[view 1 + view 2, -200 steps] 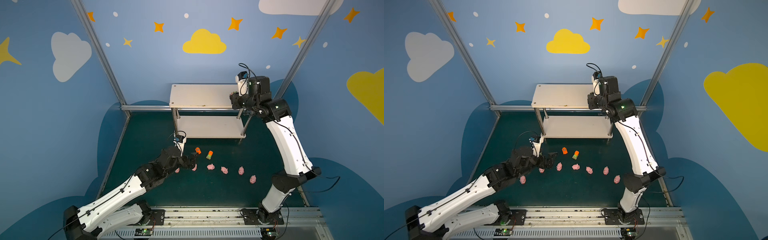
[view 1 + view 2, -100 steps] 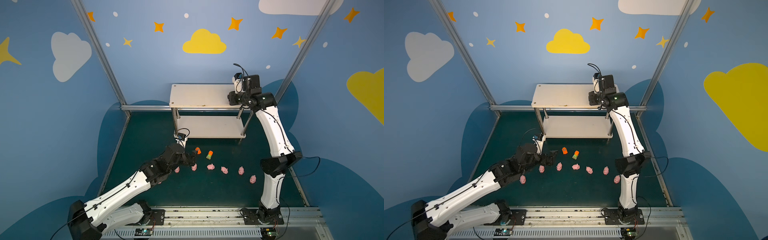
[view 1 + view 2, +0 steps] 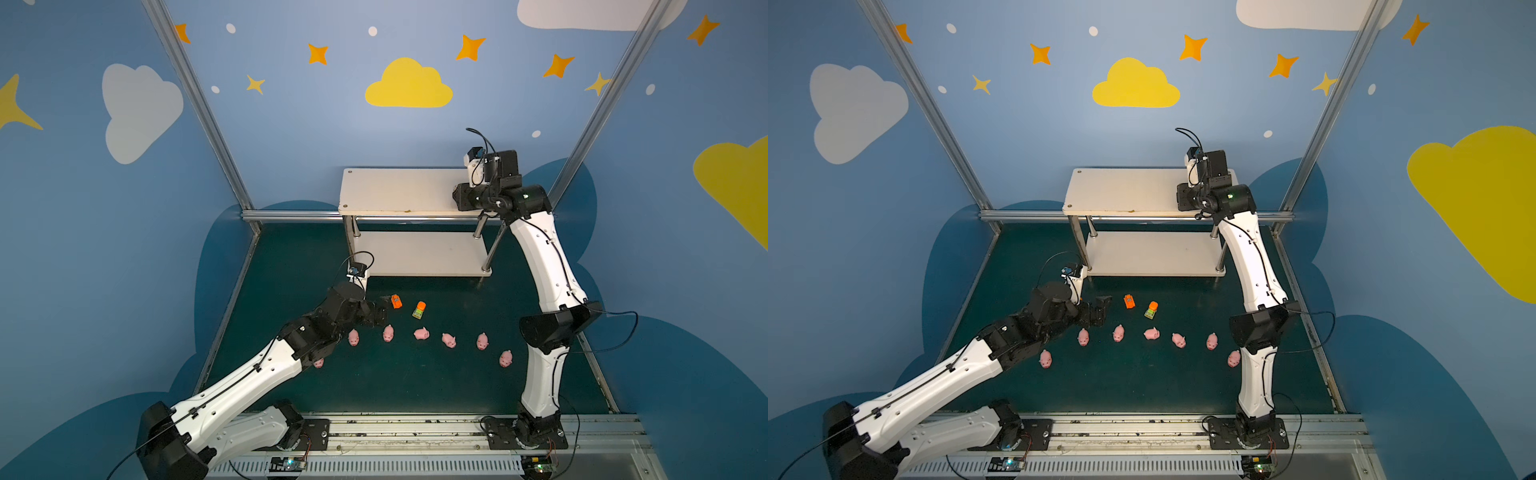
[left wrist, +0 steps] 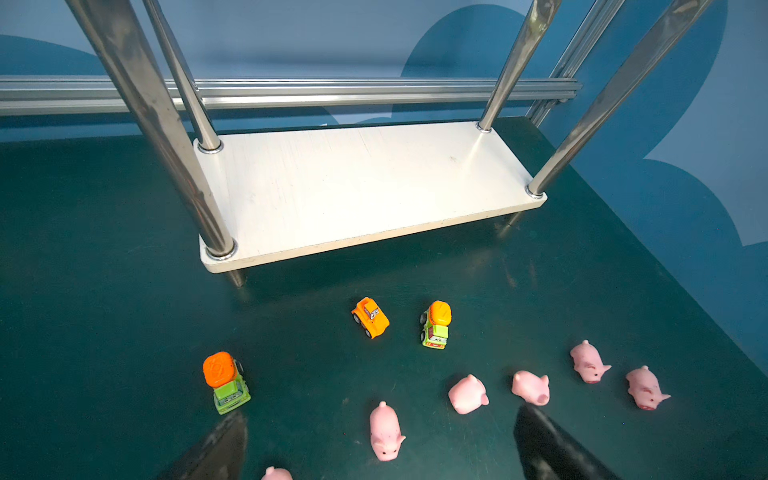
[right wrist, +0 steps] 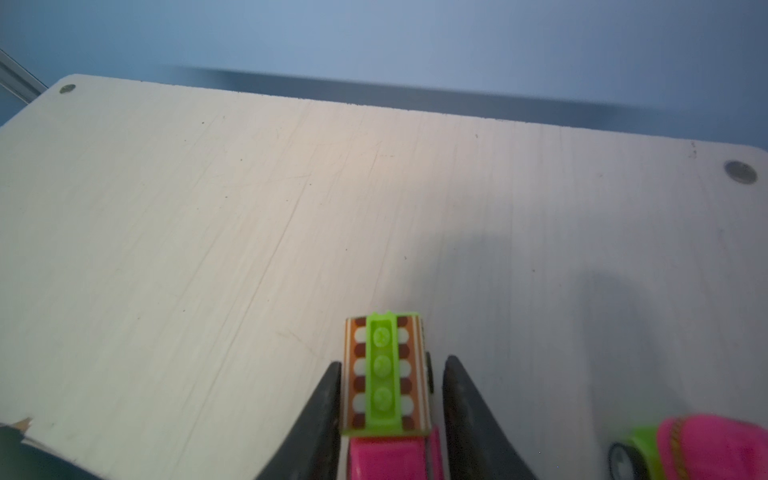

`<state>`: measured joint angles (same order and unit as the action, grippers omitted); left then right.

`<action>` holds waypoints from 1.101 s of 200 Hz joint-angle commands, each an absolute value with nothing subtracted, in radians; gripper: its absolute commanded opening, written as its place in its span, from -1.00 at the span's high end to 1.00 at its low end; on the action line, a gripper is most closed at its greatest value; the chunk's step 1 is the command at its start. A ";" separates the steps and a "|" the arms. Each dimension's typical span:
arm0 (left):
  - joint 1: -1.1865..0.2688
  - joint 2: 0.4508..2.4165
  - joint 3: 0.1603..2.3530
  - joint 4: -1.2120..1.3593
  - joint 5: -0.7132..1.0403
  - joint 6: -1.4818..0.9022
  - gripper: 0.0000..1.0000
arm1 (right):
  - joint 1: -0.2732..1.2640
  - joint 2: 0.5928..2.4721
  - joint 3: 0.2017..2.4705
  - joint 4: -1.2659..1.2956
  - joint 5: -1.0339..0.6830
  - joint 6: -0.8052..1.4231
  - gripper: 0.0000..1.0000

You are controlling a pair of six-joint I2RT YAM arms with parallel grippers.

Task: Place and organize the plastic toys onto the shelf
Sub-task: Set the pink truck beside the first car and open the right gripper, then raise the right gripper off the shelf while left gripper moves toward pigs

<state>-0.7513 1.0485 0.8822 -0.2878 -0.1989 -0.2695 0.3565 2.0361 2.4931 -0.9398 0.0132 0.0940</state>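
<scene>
The white two-tier shelf (image 3: 399, 191) (image 3: 1121, 191) stands at the back of the green floor. My right gripper (image 5: 392, 363) (image 3: 459, 197) is low over the top board (image 5: 249, 208), open. A hot pink and lime green toy vehicle (image 5: 384, 374) rests between its fingers, with a gap on one side. Another pink and green vehicle (image 5: 706, 449) sits beside it. My left gripper (image 4: 381, 413) (image 3: 380, 309) (image 3: 1102, 311) hangs open over the floor. Near it are an orange vehicle (image 4: 370, 318) (image 3: 397, 301), two green-and-orange vehicles (image 4: 435, 326) (image 4: 226, 382) and several pink pigs (image 4: 384, 432) (image 3: 421, 333) (image 3: 1177, 340).
The lower board (image 4: 361, 187) (image 3: 419, 253) is bare between its metal posts (image 4: 166, 137). An aluminium rail (image 3: 291, 215) runs behind the shelf, and blue walls close in the sides. My right arm's elbow (image 3: 557, 328) hangs over the floor's right side, near one pig (image 3: 505, 358).
My right gripper's jaws have parted from the pink and green vehicle on the top board, and that arm's elbow has swung inward. My left gripper has edged toward the orange vehicle.
</scene>
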 commanded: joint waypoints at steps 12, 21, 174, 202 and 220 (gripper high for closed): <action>-0.741 1.036 0.859 -0.273 -0.192 -0.276 -1.00 | 0.353 2.054 2.532 -0.940 0.000 0.108 0.12; -0.741 1.031 0.856 -0.274 -0.193 -0.277 -1.00 | 0.353 2.061 2.545 -0.944 -0.003 0.109 0.06; -0.732 0.872 0.820 -0.322 -0.206 -0.325 -0.99 | 0.438 1.728 2.265 -0.756 -0.004 0.154 -0.33; -0.731 0.803 0.748 -0.327 -0.232 -0.380 -0.99 | 0.511 1.536 2.020 -0.680 0.034 0.178 -0.32; -0.731 0.759 0.698 -0.335 -0.213 -0.424 -1.00 | 0.562 1.413 1.848 -0.645 0.057 0.207 -0.30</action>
<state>-0.7349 0.8062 0.7536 -0.3046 -0.2111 -0.3546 0.5117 1.5429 2.0136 -0.7326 0.0093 0.1616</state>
